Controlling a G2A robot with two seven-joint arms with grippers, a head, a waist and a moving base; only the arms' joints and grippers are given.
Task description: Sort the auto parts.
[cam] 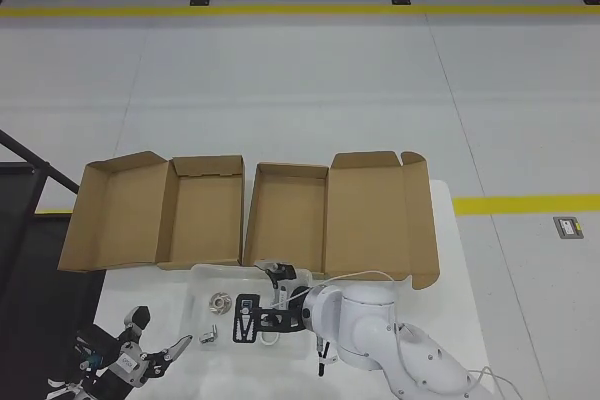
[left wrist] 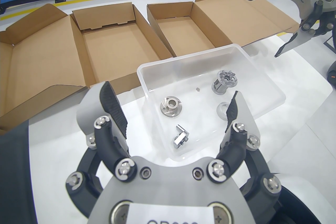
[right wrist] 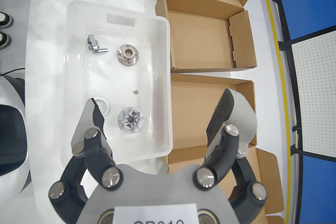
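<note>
A clear plastic tray (left wrist: pixel 147 72) holds loose metal parts: a flanged hub (left wrist: pixel 171 106), a toothed cylinder (left wrist: pixel 224 81), a pale ring (left wrist: pixel 223 109) and a small bracket (left wrist: pixel 180 139). My left gripper (left wrist: pixel 170 89) hovers open just outside the tray's near-left corner, nothing between its fingers. My right gripper (right wrist: pixel 160 97) is open above the tray's right end, over the toothed cylinder (right wrist: pixel 130 120) and ring (right wrist: pixel 102 104), holding nothing. From above, the left gripper (cam: pixel 165 335) is at the table's front left and the right gripper (cam: pixel 263 296) is over the tray (cam: pixel 205 272).
Two open cardboard boxes stand side by side behind the tray, the left box (cam: pixel 205 215) and the right box (cam: pixel 285 220), both with flaps spread wide. A tiny dark chip (right wrist: pixel 135 92) lies on the tray floor. The white table ends close to the left gripper.
</note>
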